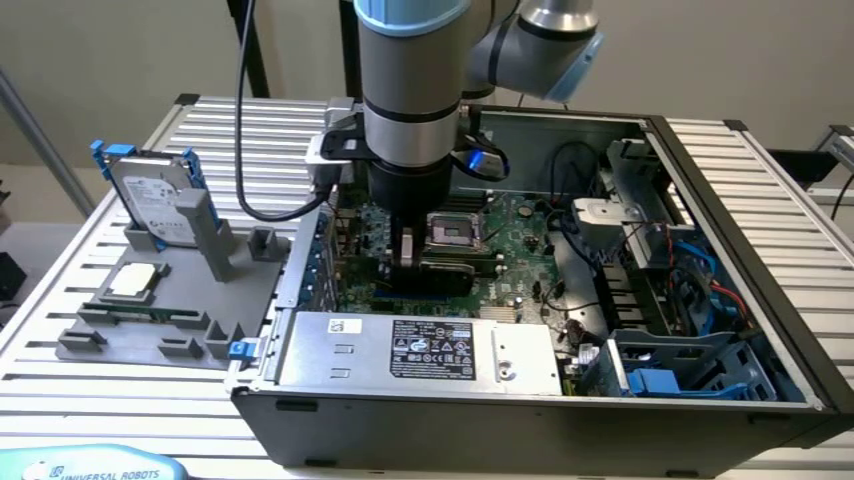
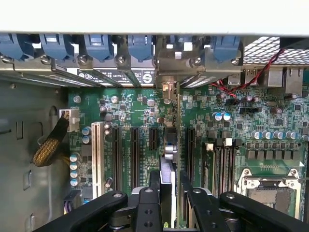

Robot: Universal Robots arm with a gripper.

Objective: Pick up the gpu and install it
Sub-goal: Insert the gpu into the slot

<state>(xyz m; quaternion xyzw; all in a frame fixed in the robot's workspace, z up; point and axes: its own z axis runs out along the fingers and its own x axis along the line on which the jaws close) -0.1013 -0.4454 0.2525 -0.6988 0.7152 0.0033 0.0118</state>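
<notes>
A: Gpu [image 2: 170, 159] location? Start big.
B: Computer case [image 1: 747, 210] lies open on the slatted worktop [image 1: 80, 390], motherboard [image 1: 514, 235] facing up, silver power supply [image 1: 427, 350] along the near wall. The arm [image 1: 414, 80] reaches down into it.
A: And the card?
B: Edge-on in the wrist view, standing upright over the motherboard among the black expansion slots [image 2: 135, 150], its silver bracket [image 2: 198, 63] up against the case's rear wall.
A: Fingers?
B: Gripper [image 2: 169, 193] has its black fingers [image 2: 147, 208] clamped on the card's top edge.
A: Outside the case?
B: Grey holder [image 1: 160, 310] at the exterior view's left, carrying a silver hard drive [image 1: 144, 195] with blue rails.
</notes>
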